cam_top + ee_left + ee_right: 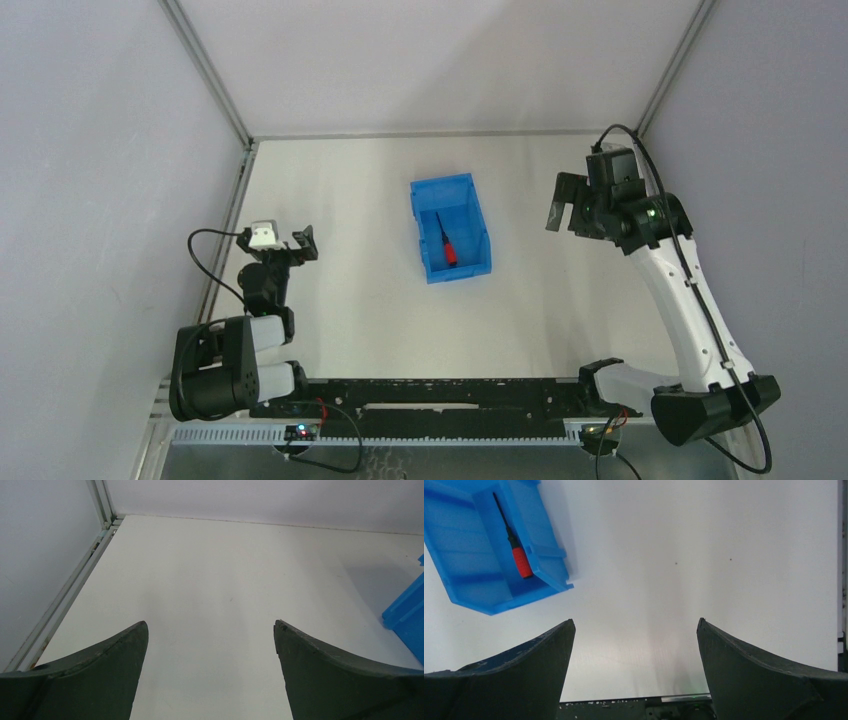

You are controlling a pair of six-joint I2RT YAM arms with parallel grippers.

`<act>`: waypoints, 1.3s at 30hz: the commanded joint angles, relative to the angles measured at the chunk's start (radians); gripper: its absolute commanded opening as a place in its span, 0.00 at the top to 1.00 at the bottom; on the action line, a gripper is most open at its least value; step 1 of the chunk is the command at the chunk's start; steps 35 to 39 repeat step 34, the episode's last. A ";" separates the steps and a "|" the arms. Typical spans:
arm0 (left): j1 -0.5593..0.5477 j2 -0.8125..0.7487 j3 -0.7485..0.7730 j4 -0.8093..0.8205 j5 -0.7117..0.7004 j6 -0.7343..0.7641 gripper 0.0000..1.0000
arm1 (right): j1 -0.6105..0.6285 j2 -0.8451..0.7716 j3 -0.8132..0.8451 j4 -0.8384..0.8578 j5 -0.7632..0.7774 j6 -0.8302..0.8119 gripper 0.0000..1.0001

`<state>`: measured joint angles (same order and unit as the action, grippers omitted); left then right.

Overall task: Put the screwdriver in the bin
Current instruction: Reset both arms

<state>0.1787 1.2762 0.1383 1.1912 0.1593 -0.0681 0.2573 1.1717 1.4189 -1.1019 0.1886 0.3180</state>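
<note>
The blue bin (478, 258) stands mid-table. The screwdriver (447, 247), red handle and thin black shaft, lies inside it on the floor. The right wrist view shows the bin (459, 565) at upper left with the screwdriver (516, 552) in it. My right gripper (565, 212) is open and empty, raised to the right of the bin; it also shows open in the right wrist view (634, 625). My left gripper (278, 240) is open and empty, at the left of the table, far from the bin; it shows open in the left wrist view (211, 625), where a corner of the bin (407, 617) is at the right edge.
Grey walls with metal frame rails (208, 68) enclose the white table. A black rail (440, 395) runs along the near edge between the arm bases. A frame rail (65, 597) runs along the table's left side.
</note>
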 commanded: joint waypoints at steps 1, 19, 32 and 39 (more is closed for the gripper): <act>-0.004 -0.005 -0.011 0.021 -0.011 0.021 0.00 | -0.004 -0.058 -0.055 0.008 -0.016 0.032 0.00; -0.004 -0.005 -0.011 0.021 -0.011 0.021 0.00 | -0.003 -0.126 -0.236 0.117 -0.040 0.055 0.00; -0.004 -0.005 -0.011 0.021 -0.011 0.020 0.00 | 0.000 -0.203 -0.384 0.248 -0.044 0.040 0.00; -0.003 -0.006 -0.012 0.021 -0.011 0.020 0.00 | 0.003 -0.217 -0.406 0.263 -0.043 0.042 0.00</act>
